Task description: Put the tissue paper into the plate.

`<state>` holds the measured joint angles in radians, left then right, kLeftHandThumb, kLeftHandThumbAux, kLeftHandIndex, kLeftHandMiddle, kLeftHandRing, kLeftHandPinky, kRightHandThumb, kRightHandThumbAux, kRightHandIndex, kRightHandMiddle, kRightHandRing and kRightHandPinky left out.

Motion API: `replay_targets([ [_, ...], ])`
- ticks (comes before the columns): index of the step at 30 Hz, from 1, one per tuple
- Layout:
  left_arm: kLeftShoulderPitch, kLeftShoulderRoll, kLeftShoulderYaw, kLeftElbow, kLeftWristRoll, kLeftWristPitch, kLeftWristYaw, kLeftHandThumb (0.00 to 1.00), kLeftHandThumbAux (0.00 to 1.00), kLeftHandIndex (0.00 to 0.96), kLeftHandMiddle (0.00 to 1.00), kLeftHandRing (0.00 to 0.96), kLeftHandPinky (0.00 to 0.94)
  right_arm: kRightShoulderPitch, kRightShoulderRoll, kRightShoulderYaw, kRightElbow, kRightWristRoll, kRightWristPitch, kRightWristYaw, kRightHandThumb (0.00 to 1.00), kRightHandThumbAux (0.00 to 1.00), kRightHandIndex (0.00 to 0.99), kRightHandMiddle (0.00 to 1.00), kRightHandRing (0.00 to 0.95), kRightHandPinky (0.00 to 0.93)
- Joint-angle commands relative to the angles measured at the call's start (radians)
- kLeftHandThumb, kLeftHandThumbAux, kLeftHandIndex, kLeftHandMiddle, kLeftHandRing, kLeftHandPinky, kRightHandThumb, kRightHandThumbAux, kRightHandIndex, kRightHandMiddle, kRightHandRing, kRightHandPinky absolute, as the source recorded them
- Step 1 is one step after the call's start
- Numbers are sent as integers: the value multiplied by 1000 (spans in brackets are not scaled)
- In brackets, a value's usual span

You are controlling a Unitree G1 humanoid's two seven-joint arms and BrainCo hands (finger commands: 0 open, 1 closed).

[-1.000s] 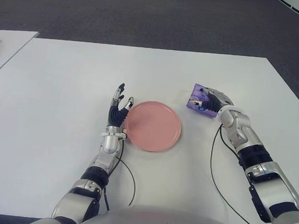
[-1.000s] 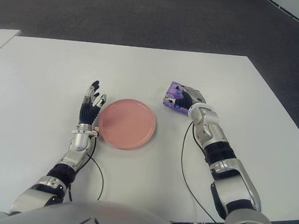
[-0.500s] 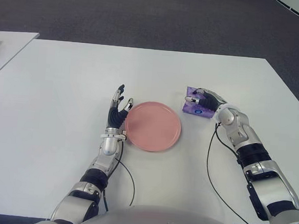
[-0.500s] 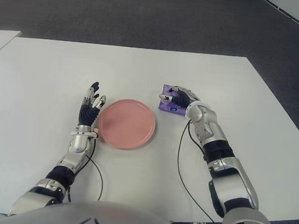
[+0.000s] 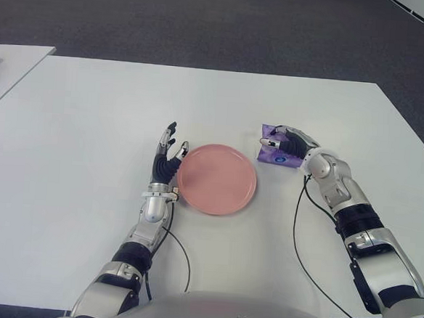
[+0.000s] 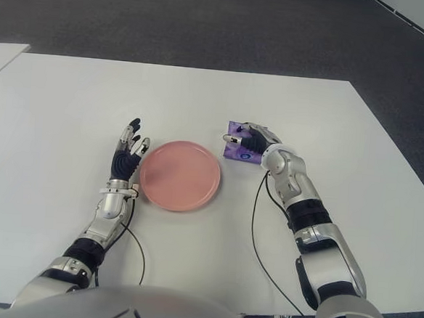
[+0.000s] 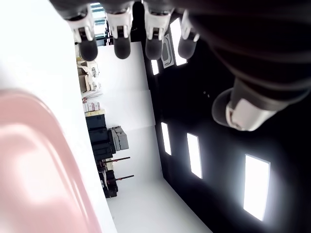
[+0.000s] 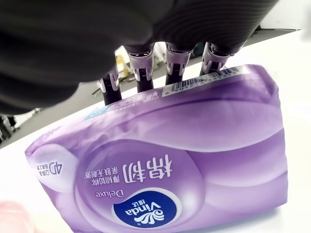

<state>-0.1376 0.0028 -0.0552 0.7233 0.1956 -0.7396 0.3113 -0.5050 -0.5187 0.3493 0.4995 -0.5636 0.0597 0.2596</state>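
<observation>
I have the right hand draped over the purple tissue pack, fingers curled over its far edge for a grip; it lies on the table, right of the pink plate. The left hand shows beside the plate's left rim, fingers spread, empty.

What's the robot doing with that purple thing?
The robot's right hand has its fingers draped over a purple pack of tissue paper that sits on the white table. It wants to put the pack on the pink plate just beside it, which has nothing on it yet. Its left hand is open at the plate's other side.
</observation>
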Motion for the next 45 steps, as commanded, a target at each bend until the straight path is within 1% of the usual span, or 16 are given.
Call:
replay_targets([
  [1, 102, 8, -2, 56, 7, 25, -12, 0, 487, 0, 0, 0, 0, 152, 51, 85, 71, 0, 18, 82, 301, 162, 196, 0, 0, 0],
  [7, 94, 6, -1, 62, 4, 29, -15, 3, 487, 0, 0, 0, 0, 137, 26, 75, 44, -9, 15, 73, 299, 149, 149, 0, 0, 0],
  [10, 94, 5, -1, 56, 2, 39, -18, 7, 482, 0, 0, 0, 0, 134, -2, 62, 8, -34, -23, 1, 285, 148, 133, 0, 0, 0],
  [14, 93, 2, -2, 54, 2, 45, -18, 10, 478, 0, 0, 0, 0, 147, -27, 57, -37, -58, -33, -32, 274, 153, 86, 0, 0, 0],
  [18, 93, -1, -2, 47, 0, 52, -20, 10, 477, 0, 0, 0, 0, 189, -44, 51, -74, -94, -22, -93, 292, 177, 21, 0, 0, 0],
  [22, 94, -4, -2, 40, 2, 55, -19, 9, 477, 0, 0, 0, 0, 222, -61, 40, -126, -104, -9, -94, 306, 192, 5, 0, 0, 0],
  [26, 95, -6, -3, 36, 5, 57, -16, 6, 477, 0, 0, 0, 0, 237, -73, 41, -150, -120, -5, -85, 313, 206, 1, 0, 0, 0],
  [29, 95, -6, -4, 34, 8, 58, -12, 4, 474, 0, 0, 0, 0, 263, -99, 47, -177, -139, -17, -77, 309, 218, 0, 0, 0, 0],
  [32, 94, -5, -2, 40, 7, 58, -11, 2, 472, 0, 0, 0, 0, 293, -127, 57, -179, -153, -48, -85, 303, 220, 0, 0, 0, 0],
  [35, 94, -5, 0, 44, 4, 56, -12, 2, 469, 0, 0, 0, 0, 303, -144, 69, -172, -170, -74, -87, 311, 236, 0, 0, 0, 0],
  [38, 94, -7, 2, 45, -1, 52, -15, 6, 465, 0, 0, 0, 0, 332, -167, 81, -192, -206, -96, -112, 332, 260, 0, 0, 0, 11],
  [41, 95, -8, 3, 44, -2, 47, -15, 9, 465, 0, 0, 0, 0, 362, -183, 80, -232, -235, -100, -131, 354, 284, 0, 0, 0, 23],
  [43, 96, -7, 3, 43, 0, 41, -15, 11, 465, 0, 0, 0, 0, 387, -197, 74, -282, -255, -93, -140, 365, 299, 0, 1, 0, 22],
  [45, 96, -7, 3, 44, 1, 39, -15, 12, 465, 0, 0, 0, 0, 397, -200, 69, -302, -264, -89, -141, 371, 309, 0, 2, 0, 21],
])
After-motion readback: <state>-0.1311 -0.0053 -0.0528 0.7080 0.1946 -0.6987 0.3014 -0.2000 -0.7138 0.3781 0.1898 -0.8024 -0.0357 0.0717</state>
